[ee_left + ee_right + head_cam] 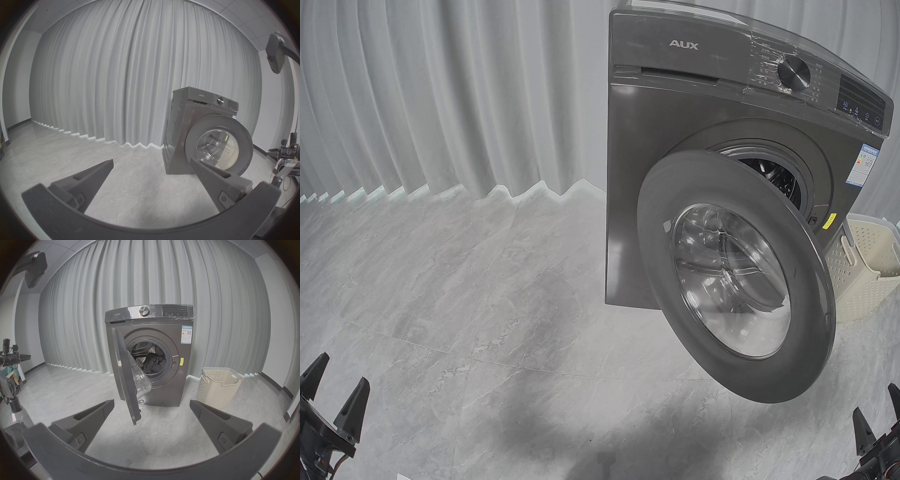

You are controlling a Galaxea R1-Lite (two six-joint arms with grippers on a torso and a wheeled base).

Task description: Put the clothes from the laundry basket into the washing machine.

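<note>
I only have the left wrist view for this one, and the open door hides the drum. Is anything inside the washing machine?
Observer: Yes, the right wrist view shows dark clothes lying inside the washing machine.
Operator: Where is the laundry basket?
Observer: It stands on the floor beside the machine, on the side away from the hinge of the door; no clothes show above its rim.
Operator: Is the right gripper holding anything?
Observer: No, it is open and empty.

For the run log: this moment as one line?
door open | dark clothes in washing machine | laundry basket beside it, no clothes seen | left gripper open, empty | right gripper open, empty
</note>
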